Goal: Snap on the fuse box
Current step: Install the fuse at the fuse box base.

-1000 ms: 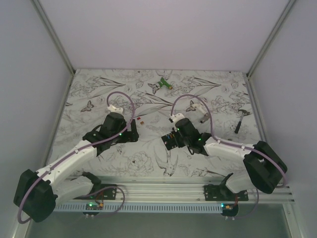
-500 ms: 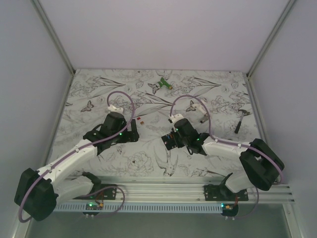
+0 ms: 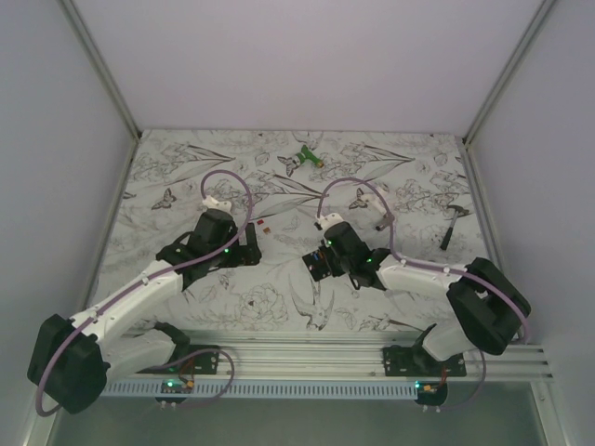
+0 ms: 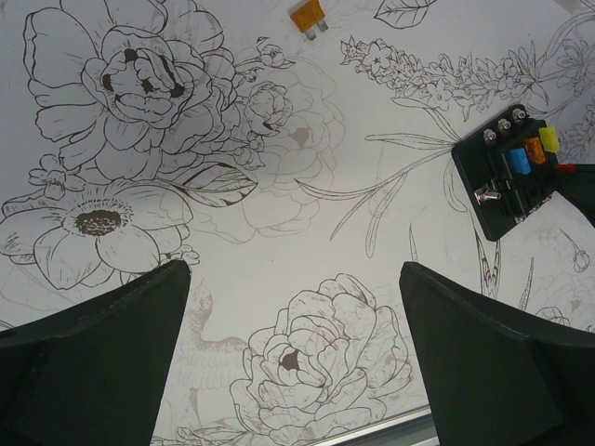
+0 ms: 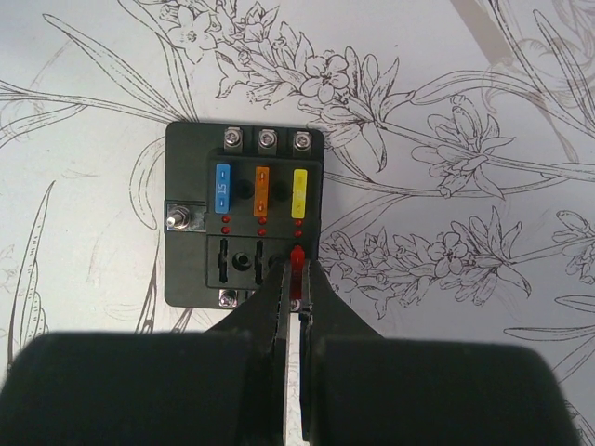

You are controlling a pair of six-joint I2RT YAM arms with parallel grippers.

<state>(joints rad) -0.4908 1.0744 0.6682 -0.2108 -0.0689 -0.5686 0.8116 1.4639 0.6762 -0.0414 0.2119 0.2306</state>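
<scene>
The fuse box [image 5: 244, 218] is a flat black block lying on the flower-printed table, also in the left wrist view [image 4: 507, 181] and the top view [image 3: 319, 265]. Its upper row holds a blue, an orange and a yellow fuse. Two lower slots stand empty. My right gripper [image 5: 297, 279] is shut on a small red fuse [image 5: 297, 260], held at the lower right slot of the box. My left gripper [image 4: 296, 372] hangs open over bare table to the left of the box, with nothing between its fingers.
A loose orange fuse [image 4: 309, 16] lies beyond the left gripper. A green-and-white object [image 3: 302, 158] sits at the back middle. A small hammer [image 3: 453, 221] and another small tool [image 3: 384, 220] lie at the right. The table's front rail runs just below the left gripper.
The right gripper has stayed in place with the red fuse still in its jaws. The left arm has not moved.
</scene>
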